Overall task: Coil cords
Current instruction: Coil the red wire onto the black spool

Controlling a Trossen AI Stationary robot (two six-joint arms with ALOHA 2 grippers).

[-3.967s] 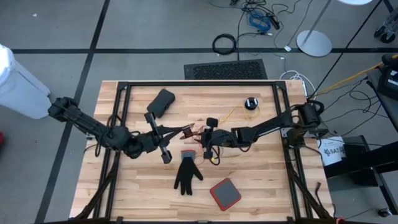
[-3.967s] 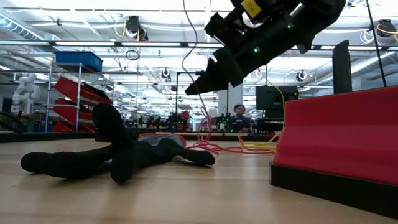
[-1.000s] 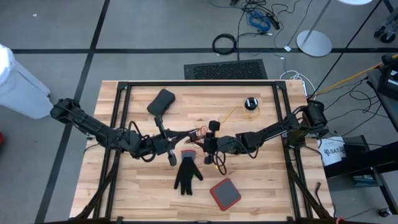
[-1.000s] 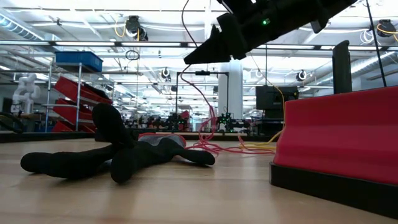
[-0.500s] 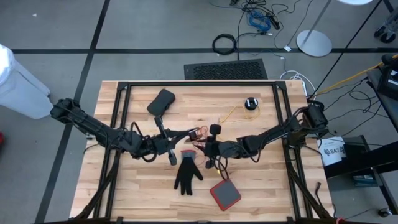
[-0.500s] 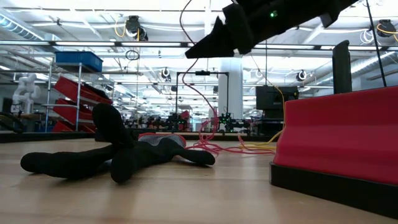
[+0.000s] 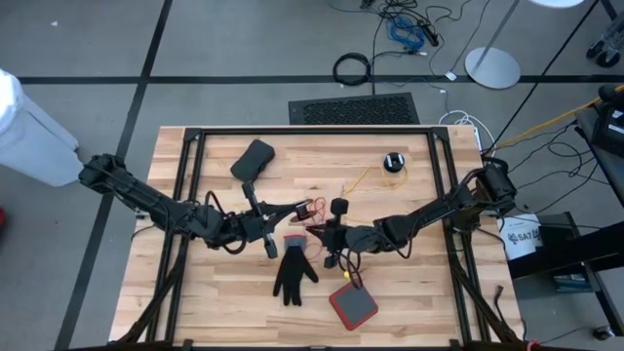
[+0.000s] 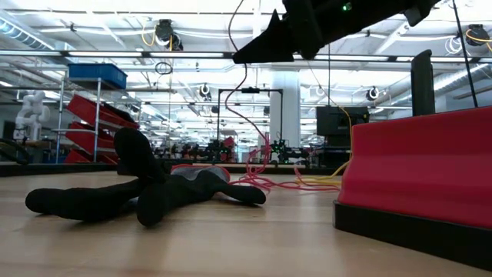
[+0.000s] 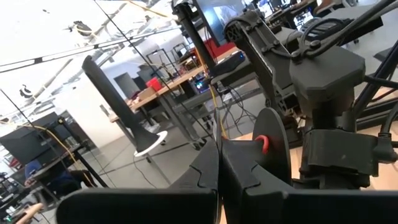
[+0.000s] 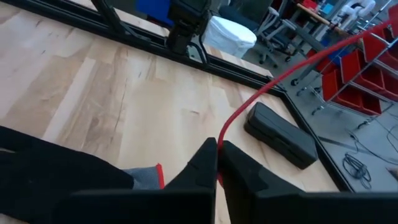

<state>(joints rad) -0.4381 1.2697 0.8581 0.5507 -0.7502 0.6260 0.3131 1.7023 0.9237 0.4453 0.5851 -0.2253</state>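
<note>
Over the table's middle, my left gripper (image 7: 300,209) and my right gripper (image 7: 318,232) reach toward each other, the left one higher. The left one (image 9: 219,163) is shut on a spool of red cord (image 9: 214,118). The right one (image 10: 217,167) is shut on a red cord (image 10: 273,84), above the cuff of a black glove (image 10: 56,165). In the low view the red cord (image 8: 244,96) drops from the raised right gripper (image 8: 250,54) to a loose heap of red and yellow cords (image 8: 269,181) on the table. A yellow wire (image 7: 366,178) leads to a black puck (image 7: 393,162) at the far right. My left gripper pinches the spool (image 9: 218,138) between its two fingertips, coming about level from the table's left. The spool sits at the tips, clear of the table. My right gripper pinches the red cord (image 10: 221,149) between its fingertips, slanting slightly down from the table's right. The cord runs off in a curve, lifted above the glove.
The black glove (image 7: 292,273) lies near the middle front, with a red pad (image 7: 353,303) to its right, which fills the low view's right side (image 8: 419,165). A black case (image 7: 253,161) lies at the far left. A black frame (image 7: 312,131) rims the table.
My right gripper has drifted a little toward the table's near edge and risen slightly, taking the red cord with it. My left gripper has come down a little.
</note>
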